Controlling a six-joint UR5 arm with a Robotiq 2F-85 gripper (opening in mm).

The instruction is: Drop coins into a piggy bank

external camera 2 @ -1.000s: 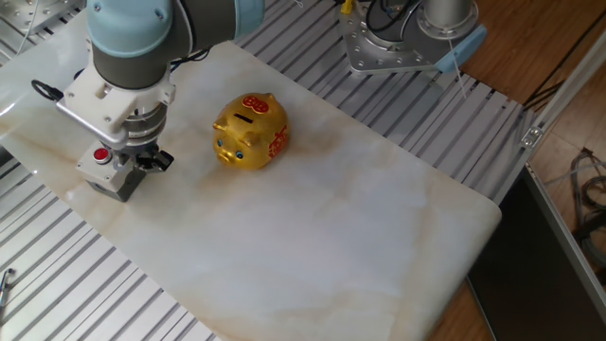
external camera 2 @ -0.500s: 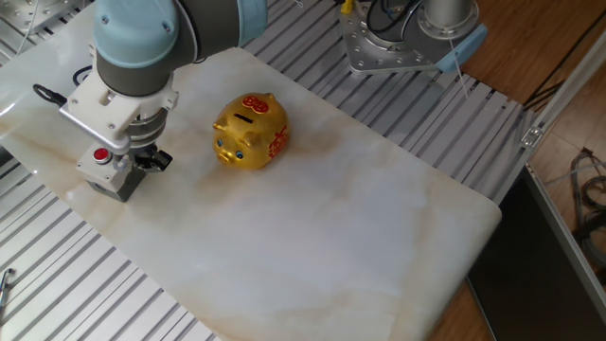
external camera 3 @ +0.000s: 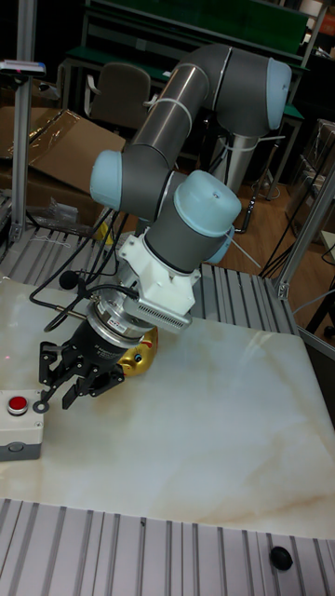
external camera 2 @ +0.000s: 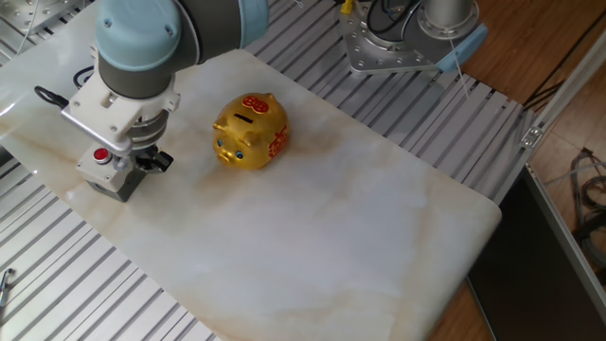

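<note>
One pincer, a coin-like disc in sight.
Over the last second the arm had barely moved above the grey button box (external camera 2: 106, 167), pincer (external camera 3: 58, 377) spread open and empty as far as I could tell. Nearby, the piggy bank (external camera 2: 250, 132) sat untouched on the bench (external camera 2: 379, 227); coin pickup seemingly remained.

No legible text/labels; red marks on piggy bank (external camera 2: 250, 132) unreadable.
</note>
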